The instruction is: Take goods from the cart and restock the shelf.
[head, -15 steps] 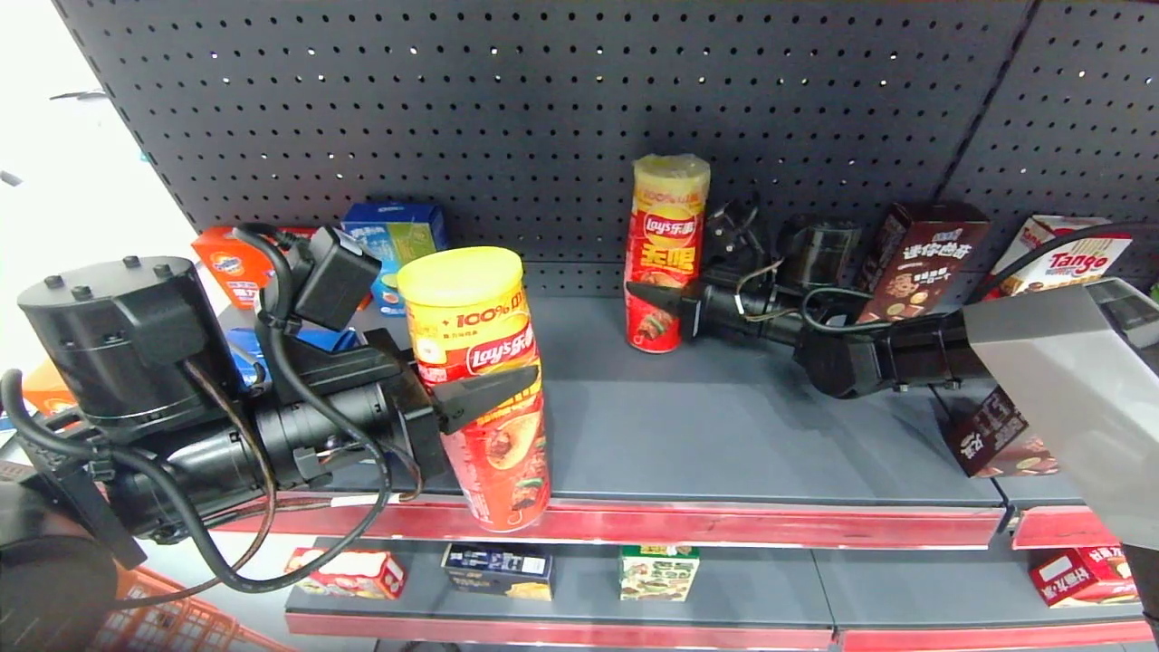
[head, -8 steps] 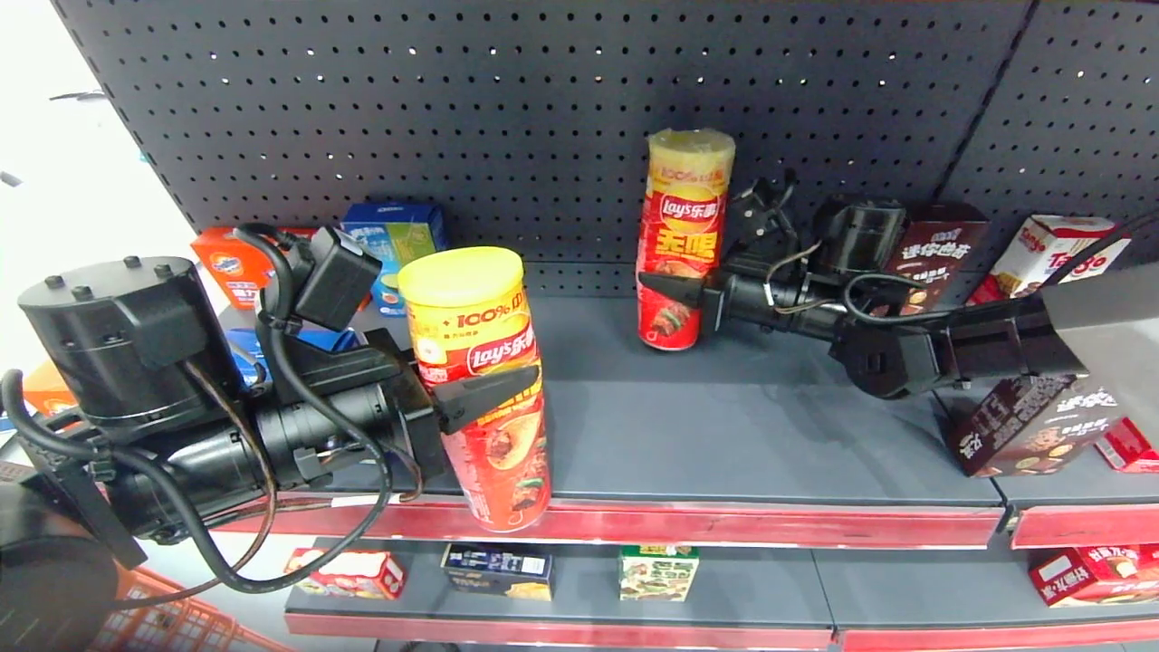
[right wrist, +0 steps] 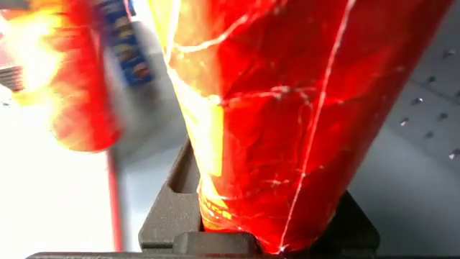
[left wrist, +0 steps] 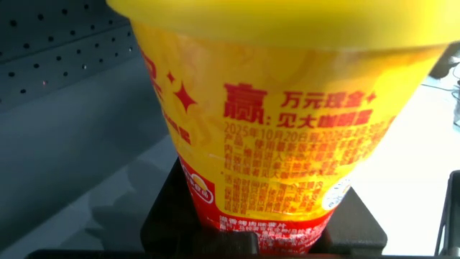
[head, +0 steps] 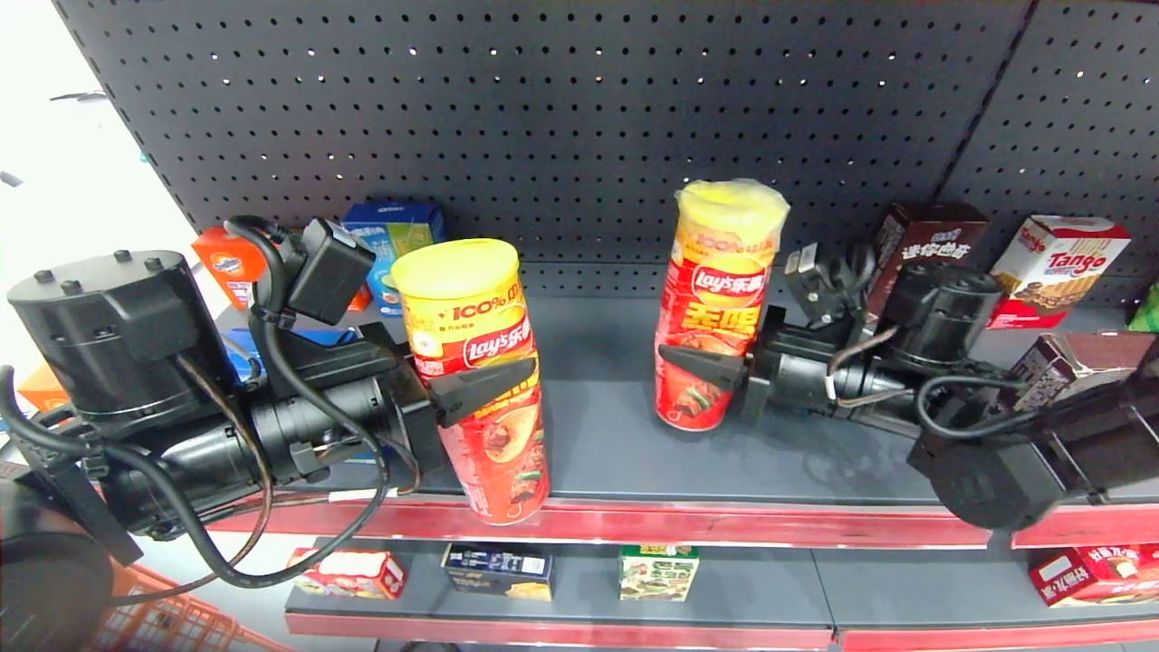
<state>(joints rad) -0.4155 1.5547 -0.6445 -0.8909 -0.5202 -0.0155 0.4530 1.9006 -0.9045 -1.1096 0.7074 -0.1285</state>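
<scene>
Glossy chip can (head: 480, 380), matt shelf (head: 634, 453)

Left can (head: 480, 380) is overhanging the shelf's (head: 616, 444) front edge; right can (head: 720, 303) is hanging farther back; boxes (head: 924, 237) are lining the rear.

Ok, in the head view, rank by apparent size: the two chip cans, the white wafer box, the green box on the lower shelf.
1. left chip can, though it is nearer the camera and probably matches the right chip can
2. right chip can
3. white wafer box
4. green box
</scene>
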